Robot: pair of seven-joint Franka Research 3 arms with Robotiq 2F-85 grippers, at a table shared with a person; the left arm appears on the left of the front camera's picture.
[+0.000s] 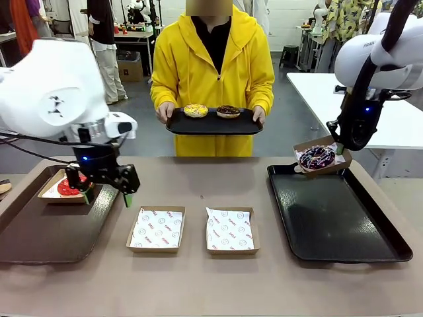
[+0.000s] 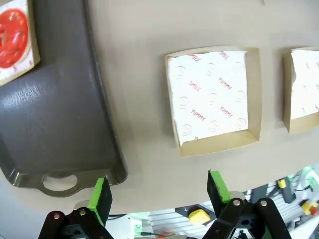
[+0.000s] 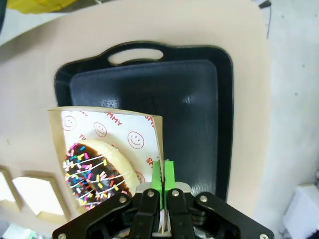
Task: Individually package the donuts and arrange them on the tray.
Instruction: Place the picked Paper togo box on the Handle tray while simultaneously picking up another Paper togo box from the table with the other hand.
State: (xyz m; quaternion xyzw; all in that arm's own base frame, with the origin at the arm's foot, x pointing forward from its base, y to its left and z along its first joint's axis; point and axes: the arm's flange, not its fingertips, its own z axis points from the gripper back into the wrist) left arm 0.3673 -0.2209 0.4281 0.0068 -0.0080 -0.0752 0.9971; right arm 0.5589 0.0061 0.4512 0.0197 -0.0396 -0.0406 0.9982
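Two empty lined boxes (image 1: 156, 229) sit near the table's front edge. Left gripper (image 1: 107, 196) hangs released over the rim of the brown tray (image 1: 46, 234), beside the boxed red donut (image 1: 68, 187). Right gripper (image 1: 338, 149) pinches the wall of a box (image 1: 329, 170) holding the dark sprinkled donut (image 1: 318, 157) at the far-left corner of the black tray (image 1: 344, 224). Farther off, a person (image 1: 211, 59) holds a serving tray (image 1: 211, 125) with the yellow donut (image 1: 195, 110) and chocolate donut (image 1: 228, 111).

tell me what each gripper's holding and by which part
Right gripper: shut on the side wall of a shallow brown cardboard box carrying a dark sprinkled ring donut. Left gripper: open, holding nothing.
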